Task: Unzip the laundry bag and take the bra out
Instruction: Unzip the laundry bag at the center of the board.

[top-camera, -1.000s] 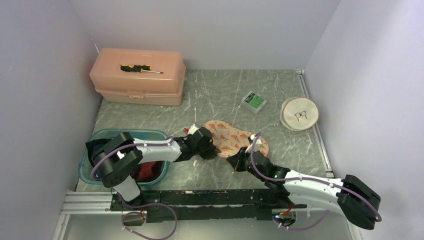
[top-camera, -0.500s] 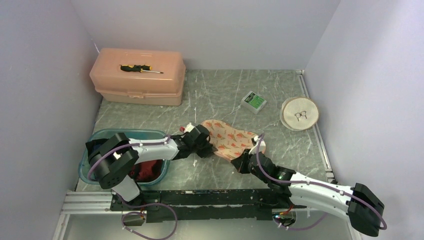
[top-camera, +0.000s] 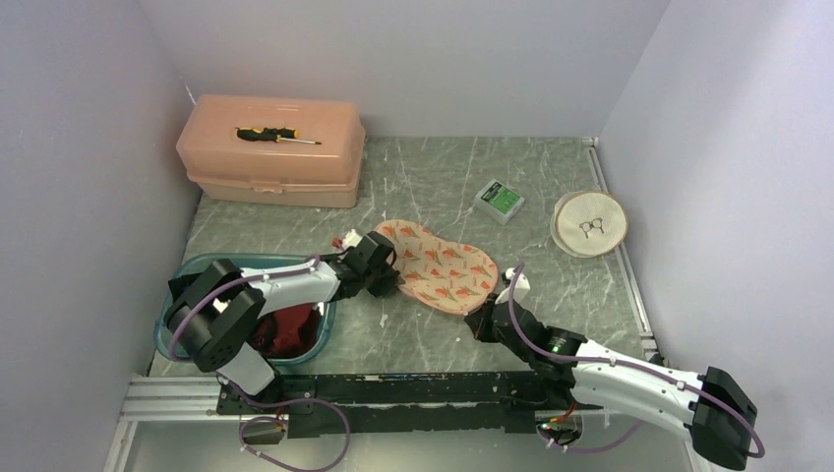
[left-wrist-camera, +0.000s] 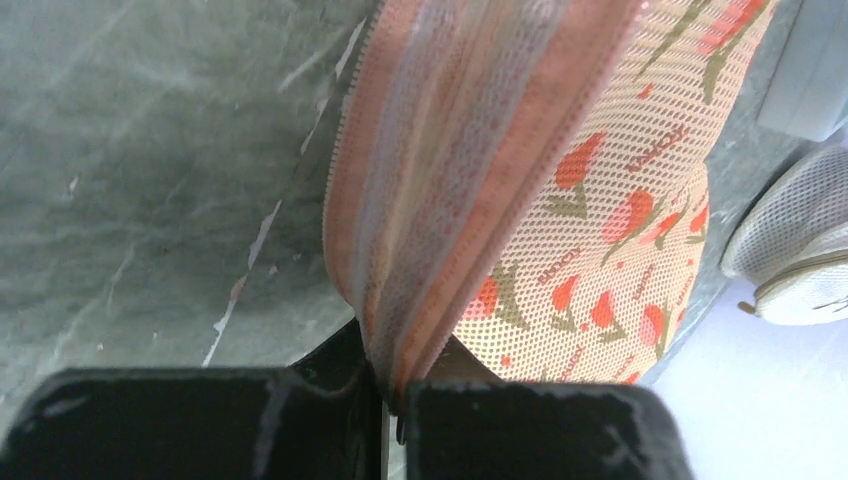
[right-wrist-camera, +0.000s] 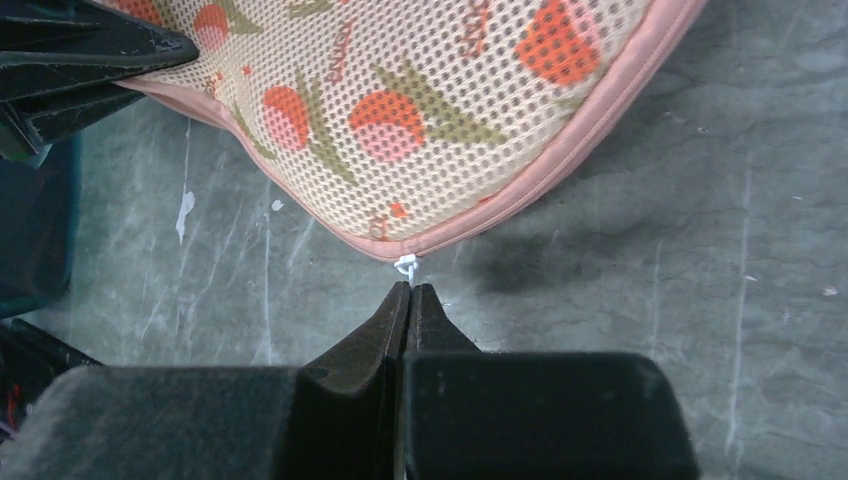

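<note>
Left gripper (left-wrist-camera: 390, 395): clamped on mesh laundry bag (left-wrist-camera: 560, 180) rim | right gripper (right-wrist-camera: 408, 300): closed, white zipper pull (right-wrist-camera: 405, 265) just beyond tips

We look down from high above the near edge, taking in the whole table (top-camera: 433, 177). Our two wrist views sit very close and low: the left faces along the zip edge of the laundry bag (left-wrist-camera: 600, 200), the right faces its pink rim. All three share that bag.

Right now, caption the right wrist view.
Right gripper, shut, at the white zipper pull of the floral mesh laundry bag.
</note>
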`<state>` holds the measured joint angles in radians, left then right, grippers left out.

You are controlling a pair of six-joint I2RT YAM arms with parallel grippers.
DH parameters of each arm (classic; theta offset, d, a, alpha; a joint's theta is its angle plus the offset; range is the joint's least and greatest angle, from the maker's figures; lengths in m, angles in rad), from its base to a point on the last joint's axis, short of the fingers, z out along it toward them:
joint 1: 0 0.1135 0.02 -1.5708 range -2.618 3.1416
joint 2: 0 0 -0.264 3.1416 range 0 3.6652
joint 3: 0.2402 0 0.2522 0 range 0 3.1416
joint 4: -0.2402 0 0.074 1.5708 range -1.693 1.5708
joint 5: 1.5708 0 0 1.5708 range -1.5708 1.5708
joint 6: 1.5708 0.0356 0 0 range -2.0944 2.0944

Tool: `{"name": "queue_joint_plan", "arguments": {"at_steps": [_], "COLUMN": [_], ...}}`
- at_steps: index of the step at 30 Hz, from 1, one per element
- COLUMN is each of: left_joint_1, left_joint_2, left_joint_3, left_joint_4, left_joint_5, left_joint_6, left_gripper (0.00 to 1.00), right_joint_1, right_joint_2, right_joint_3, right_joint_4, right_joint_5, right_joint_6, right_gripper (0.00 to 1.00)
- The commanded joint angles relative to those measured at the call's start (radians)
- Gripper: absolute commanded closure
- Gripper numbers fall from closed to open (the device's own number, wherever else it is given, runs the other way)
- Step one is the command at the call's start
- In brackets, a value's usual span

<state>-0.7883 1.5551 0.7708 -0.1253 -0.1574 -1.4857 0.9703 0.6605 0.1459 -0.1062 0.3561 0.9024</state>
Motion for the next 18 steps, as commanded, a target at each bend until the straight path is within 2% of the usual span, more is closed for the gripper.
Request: {"name": "queue_joint_plan", "arguments": {"at_steps": [1,7,9,12,14,15,18], "left_joint_1": [0.047,0.078,0.087,0.103,0.116,0.123,0.132], "left_joint_2": [0.049,0.134,0.141,0.138,0.143,0.148,0.139], "left_joint_3": [0.04,0.126,0.144,0.182,0.225,0.251,0.332], "left_joint_4": [-0.018,-0.012,0.002,0.02,0.009,-0.01,-0.131], "left_joint_5": [0.009,0.124,0.147,0.186,0.208,0.217,0.187], "left_joint_6": [0.154,0.316,0.36,0.427,0.495,0.519,0.561], "left_gripper": [0.97,0.97,0.93,0.77,0.59,0.46,0.28], "right_joint_1": [-0.001,-0.001,-0.001,0.0,-0.001,-0.001,-0.001], "right_joint_2": [-0.021,0.034,0.047,0.043,0.041,0.043,0.061], "right_joint_3": [0.027,0.022,0.014,-0.005,-0.016,-0.021,-0.024], "right_joint_4": [-0.059,0.04,0.09,0.164,0.199,0.219,0.257], "right_joint_5": [0.09,0.058,0.029,-0.004,-0.015,-0.019,-0.019], "right_joint_6": [0.038,0.008,-0.009,-0.023,-0.026,-0.026,-0.014], "right_gripper": [1.0,1.0,1.0,1.0,1.0,1.0,1.0]}}
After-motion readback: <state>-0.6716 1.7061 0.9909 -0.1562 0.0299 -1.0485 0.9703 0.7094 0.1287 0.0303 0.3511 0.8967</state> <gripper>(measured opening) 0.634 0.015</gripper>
